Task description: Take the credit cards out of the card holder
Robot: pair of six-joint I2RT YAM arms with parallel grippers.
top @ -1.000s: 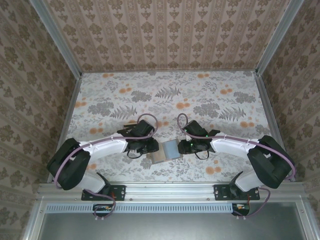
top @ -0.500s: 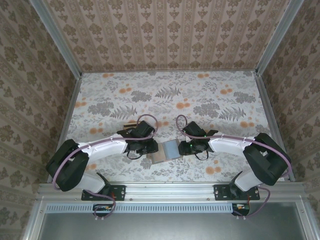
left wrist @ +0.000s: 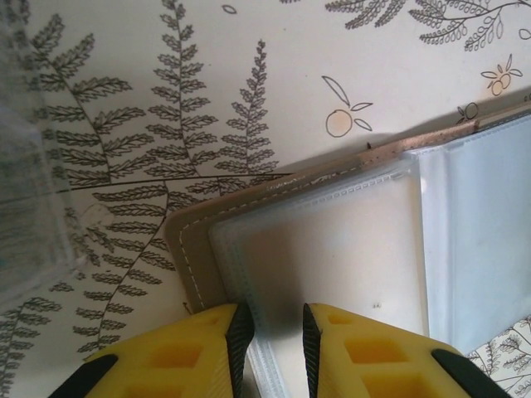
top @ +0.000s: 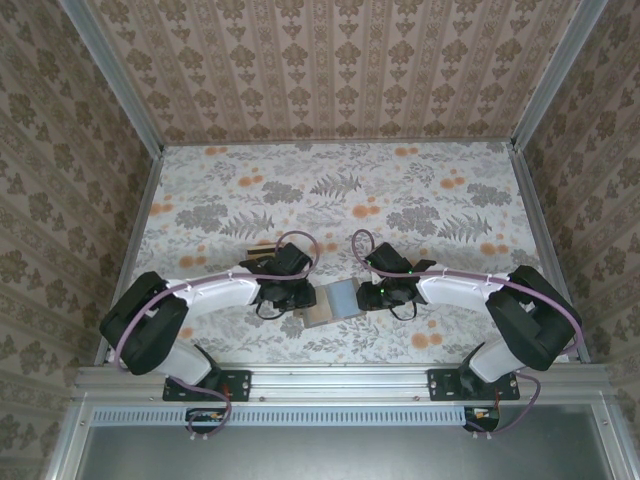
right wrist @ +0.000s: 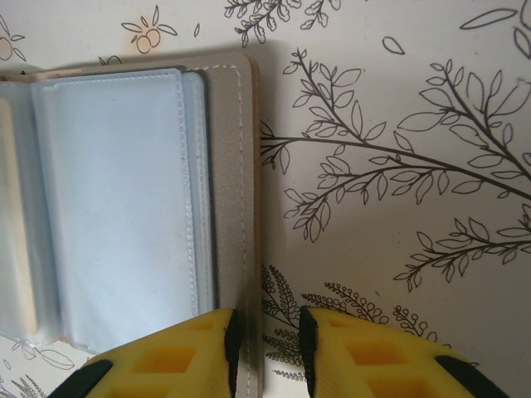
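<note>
At the far left of the left wrist view, the edge of a clear plastic tray (left wrist: 25, 182) lies on the leaf-and-orange patterned table (top: 330, 190), apart from the wallet. To its right, the left gripper (top: 300, 297) (left wrist: 272, 311) reaches in from the left, low over the table. Its yellow fingers (left wrist: 207, 348) stand close together with a narrow gap, and the outer edge of the wallet's left panel runs into that gap. I cannot tell whether the fingers are pinching it. The card holder (top: 335, 300) (left wrist: 332, 232) (right wrist: 116, 199) lies open and flat near the table's near edge, midway between the two arms. Its clear sleeves face up and its grey-brown stitched border shows around them. A tan credit card (top: 316, 310) (right wrist: 10, 215) shows through the sleeve on the left panel, while the right panel looks blue-grey. On the right, the right gripper (top: 368, 293) (right wrist: 267, 315) comes in at the wallet's right edge. Its fingers (right wrist: 191, 356) are likewise nearly together. The stitched border runs down beside the inner face of one finger, and patterned table shows in the rest of the gap. I cannot tell whether this pair grips the edge.
</note>
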